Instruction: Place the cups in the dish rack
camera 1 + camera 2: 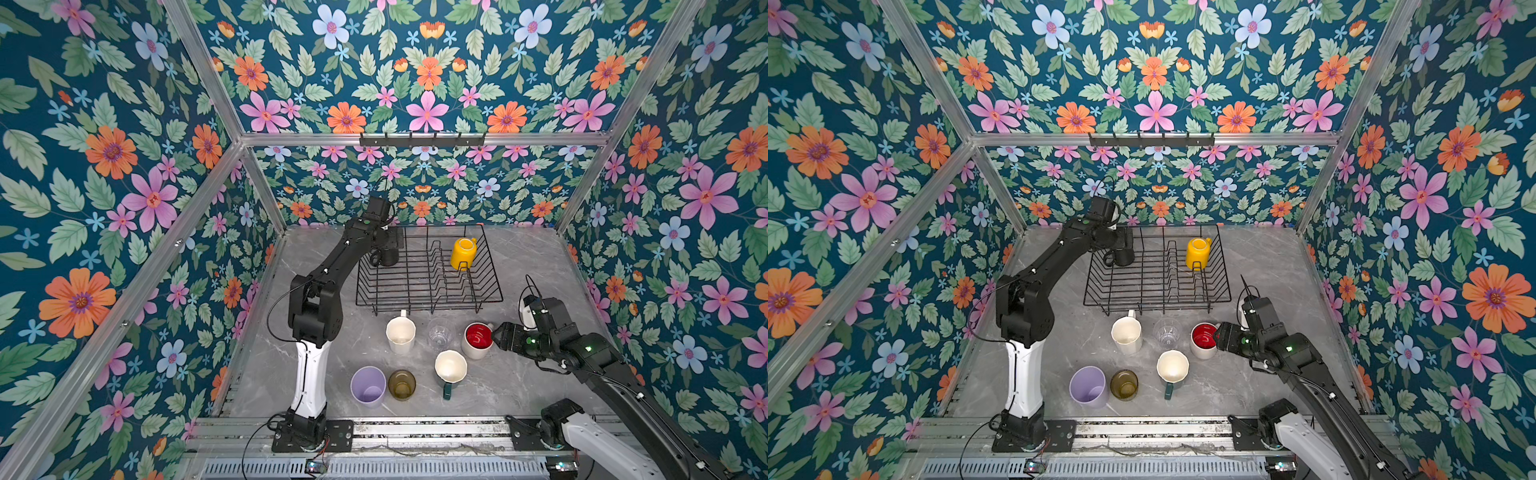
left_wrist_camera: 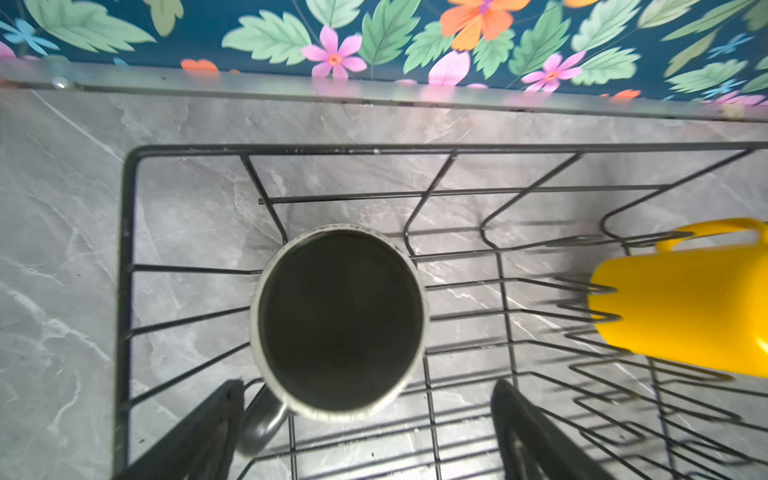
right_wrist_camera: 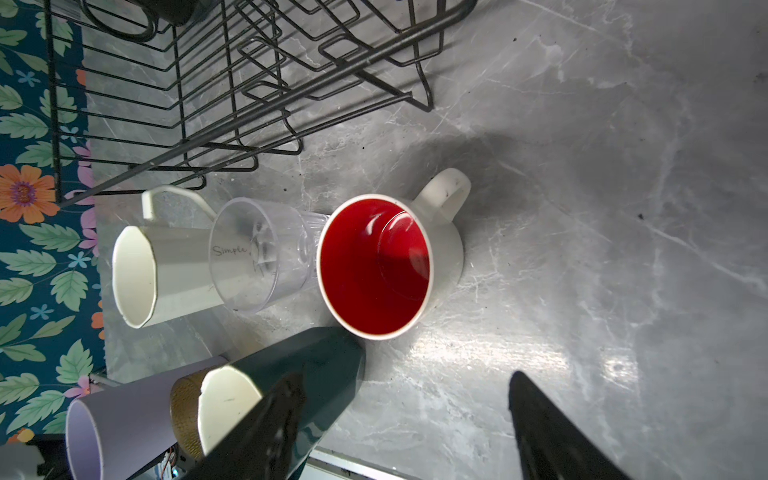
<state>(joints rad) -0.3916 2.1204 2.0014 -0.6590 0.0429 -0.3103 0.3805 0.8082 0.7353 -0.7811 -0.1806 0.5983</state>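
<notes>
- While the wrist view crops my left gripper [image 2: 368, 386] to two wide-spread jaw tips, the black mug [image 2: 338, 320] stands upside down between them in the far left corner of the dish rack [image 2: 124, 249]; both top views hide that gap.
- My right gripper [image 3: 407, 375] gapes empty just short of the red-inside mug [image 3: 374, 266] on the bench [image 3: 582, 208].
- Wrist framing crops the yellow mug [image 2: 681, 307]; in a top view that mug [image 1: 462, 252] sits whole, inverted on prongs.

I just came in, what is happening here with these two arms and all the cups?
A two-armed robot is loading cups into the dish rack. The yellow mug and the black mug are already in it; the left gripper hangs over the black mug, jaws open. The right gripper, jaws open, points at the red-inside mug on the table, where five other cups also stand.
</notes>
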